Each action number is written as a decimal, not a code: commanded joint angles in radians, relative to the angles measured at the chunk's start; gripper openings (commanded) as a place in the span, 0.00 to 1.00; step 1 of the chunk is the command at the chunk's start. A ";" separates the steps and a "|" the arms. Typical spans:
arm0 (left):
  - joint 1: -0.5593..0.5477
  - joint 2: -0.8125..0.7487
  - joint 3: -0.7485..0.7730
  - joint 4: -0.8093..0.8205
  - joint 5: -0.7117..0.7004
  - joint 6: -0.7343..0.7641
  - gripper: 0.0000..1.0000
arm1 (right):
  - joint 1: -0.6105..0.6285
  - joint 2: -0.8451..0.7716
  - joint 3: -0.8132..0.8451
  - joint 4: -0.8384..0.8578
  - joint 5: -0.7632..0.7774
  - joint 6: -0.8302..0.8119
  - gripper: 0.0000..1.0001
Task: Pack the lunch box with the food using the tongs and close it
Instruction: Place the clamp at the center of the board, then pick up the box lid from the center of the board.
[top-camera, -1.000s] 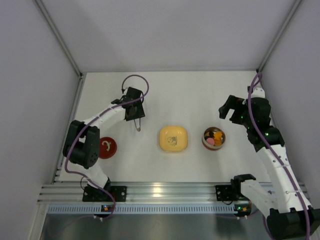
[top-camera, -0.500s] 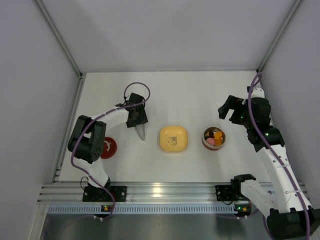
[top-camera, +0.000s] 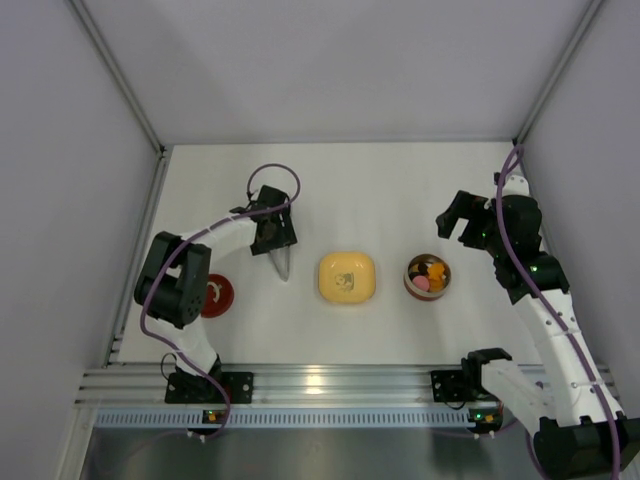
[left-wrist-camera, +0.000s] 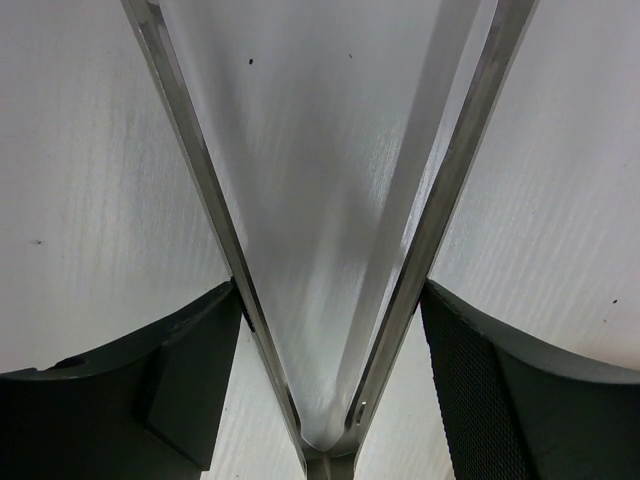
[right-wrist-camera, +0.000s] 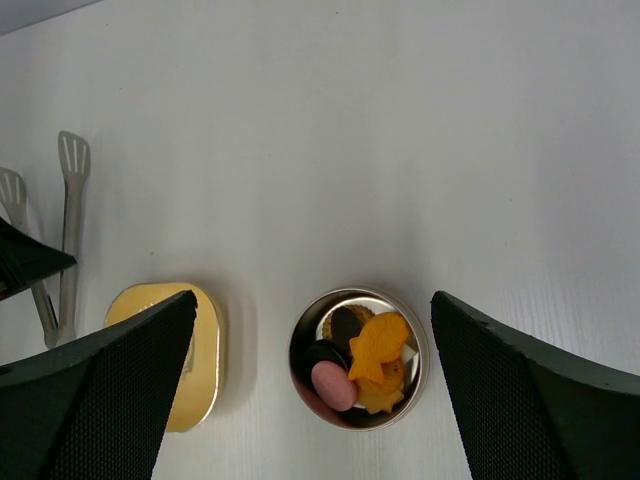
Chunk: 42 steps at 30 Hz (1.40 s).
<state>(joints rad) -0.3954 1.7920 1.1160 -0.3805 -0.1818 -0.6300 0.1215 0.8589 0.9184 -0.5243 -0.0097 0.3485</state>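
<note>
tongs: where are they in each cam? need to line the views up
Top external: tongs left of centre, at the left claw.
Left wrist: they fill the frame, a V between the claw's fingers.
Right wrist: far left edge, lower end hidden behind a finger.
Shared landmark: yellow dish, just right of the tongs in top external and right wrist; not in left wrist.

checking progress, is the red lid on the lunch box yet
No, the red lid lies far to the left of the lunch box, whose open top shows the food.
</note>
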 joint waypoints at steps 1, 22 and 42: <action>-0.017 -0.098 0.019 -0.015 -0.054 -0.002 0.76 | -0.002 -0.020 0.031 0.006 -0.007 -0.006 1.00; -0.036 -0.631 -0.249 -0.402 -0.435 -0.353 0.79 | -0.002 -0.032 -0.012 0.033 -0.027 0.003 0.99; 0.064 -0.605 -0.409 -0.316 -0.453 -0.442 0.67 | -0.002 -0.043 -0.030 0.047 -0.050 0.006 1.00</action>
<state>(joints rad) -0.3511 1.1835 0.7242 -0.7471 -0.6182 -1.0538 0.1215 0.8375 0.8944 -0.5163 -0.0509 0.3515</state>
